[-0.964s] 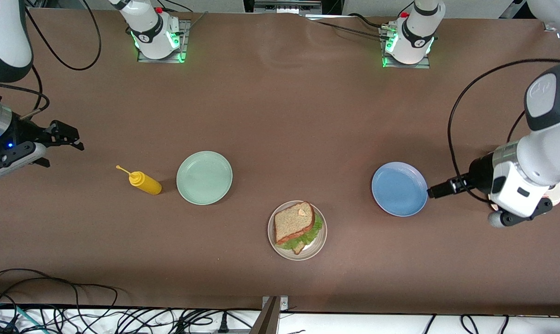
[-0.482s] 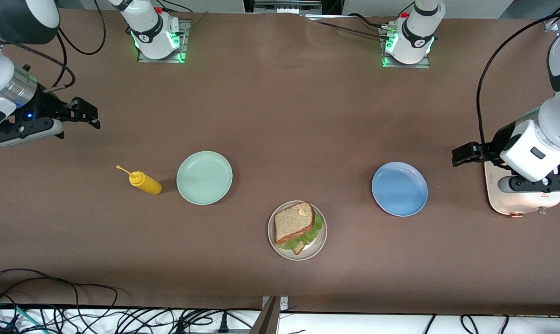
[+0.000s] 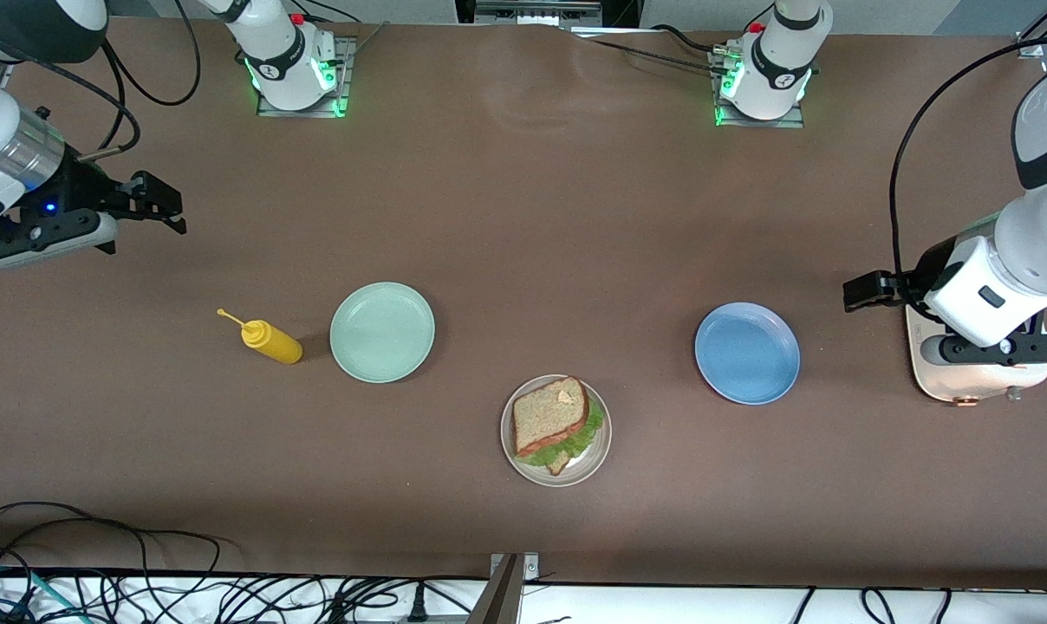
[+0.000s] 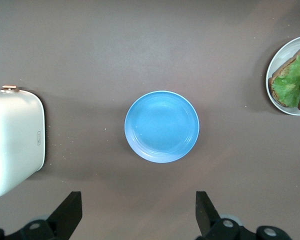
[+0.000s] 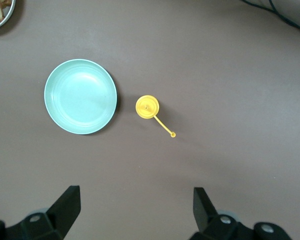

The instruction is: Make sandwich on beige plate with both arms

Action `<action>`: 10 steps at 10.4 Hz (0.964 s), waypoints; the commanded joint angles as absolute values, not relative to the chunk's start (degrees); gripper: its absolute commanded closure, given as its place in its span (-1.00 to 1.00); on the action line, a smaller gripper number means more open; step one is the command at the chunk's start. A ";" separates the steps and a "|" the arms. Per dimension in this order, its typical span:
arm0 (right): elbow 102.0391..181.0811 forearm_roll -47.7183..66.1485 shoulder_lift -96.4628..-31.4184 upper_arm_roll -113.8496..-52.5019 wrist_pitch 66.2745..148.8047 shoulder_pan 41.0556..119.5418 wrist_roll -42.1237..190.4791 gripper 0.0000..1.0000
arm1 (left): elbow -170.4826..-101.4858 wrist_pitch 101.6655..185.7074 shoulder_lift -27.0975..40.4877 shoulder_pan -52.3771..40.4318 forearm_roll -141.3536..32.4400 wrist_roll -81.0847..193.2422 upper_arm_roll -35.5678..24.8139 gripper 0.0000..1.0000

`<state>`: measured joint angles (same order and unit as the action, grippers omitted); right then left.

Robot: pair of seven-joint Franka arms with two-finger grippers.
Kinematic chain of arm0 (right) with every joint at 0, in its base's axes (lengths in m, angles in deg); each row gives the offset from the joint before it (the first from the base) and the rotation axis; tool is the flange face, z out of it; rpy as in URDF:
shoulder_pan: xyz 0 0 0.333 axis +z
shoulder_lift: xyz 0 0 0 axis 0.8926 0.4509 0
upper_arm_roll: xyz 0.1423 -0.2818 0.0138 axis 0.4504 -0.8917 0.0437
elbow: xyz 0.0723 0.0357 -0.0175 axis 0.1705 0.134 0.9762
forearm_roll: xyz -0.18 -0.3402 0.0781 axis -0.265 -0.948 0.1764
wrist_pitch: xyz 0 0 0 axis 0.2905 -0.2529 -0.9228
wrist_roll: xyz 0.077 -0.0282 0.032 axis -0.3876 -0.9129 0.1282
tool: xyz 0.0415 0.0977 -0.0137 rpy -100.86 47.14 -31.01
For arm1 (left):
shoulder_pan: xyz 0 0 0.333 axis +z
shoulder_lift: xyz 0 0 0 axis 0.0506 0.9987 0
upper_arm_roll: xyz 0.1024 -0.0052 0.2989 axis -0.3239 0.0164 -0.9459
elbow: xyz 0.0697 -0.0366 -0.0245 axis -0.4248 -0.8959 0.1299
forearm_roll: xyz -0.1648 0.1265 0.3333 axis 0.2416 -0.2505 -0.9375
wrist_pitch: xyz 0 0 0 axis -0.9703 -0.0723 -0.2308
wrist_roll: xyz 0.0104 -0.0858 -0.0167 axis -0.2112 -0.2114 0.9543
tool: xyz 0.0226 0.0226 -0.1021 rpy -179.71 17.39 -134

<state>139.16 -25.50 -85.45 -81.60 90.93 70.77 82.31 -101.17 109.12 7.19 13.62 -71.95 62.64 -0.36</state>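
The sandwich [image 3: 555, 425] sits finished on the beige plate [image 3: 596, 464], nearer the front camera than the green plate [image 3: 382, 332] and blue plate [image 3: 747, 353]. Both end effectors are empty with jaws wide: the left end effector [image 3: 866, 289] by the toaster [image 3: 965, 386], the right end effector [image 3: 161, 204] at its counter end. Nothing seems left; parking the 2 arms is likely next.

The brown desk [image 3: 523, 217] carries a yellow bottle [image 3: 270, 341], a mint-green plate [image 3: 382, 332], the beige plate [image 3: 597, 459], a blue plate [image 3: 747, 353], and a cream toaster [image 3: 965, 386] at the left arm's end.
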 commanded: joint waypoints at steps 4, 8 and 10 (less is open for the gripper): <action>134.82 -25.96 -82.57 -82.38 87.28 71.90 77.58 -1.00 | -102.28 110.90 7.44 13.89 -73.38 61.32 -0.15 -1.00; 134.74 -26.05 -82.66 -83.18 86.50 71.37 78.29 -1.00 | -102.19 110.99 7.44 13.98 -73.21 61.32 -0.15 -1.00; 134.74 -26.22 -82.66 -83.18 86.40 71.38 78.54 -1.00 | -102.28 110.99 7.44 13.98 -73.12 61.32 -0.15 -1.00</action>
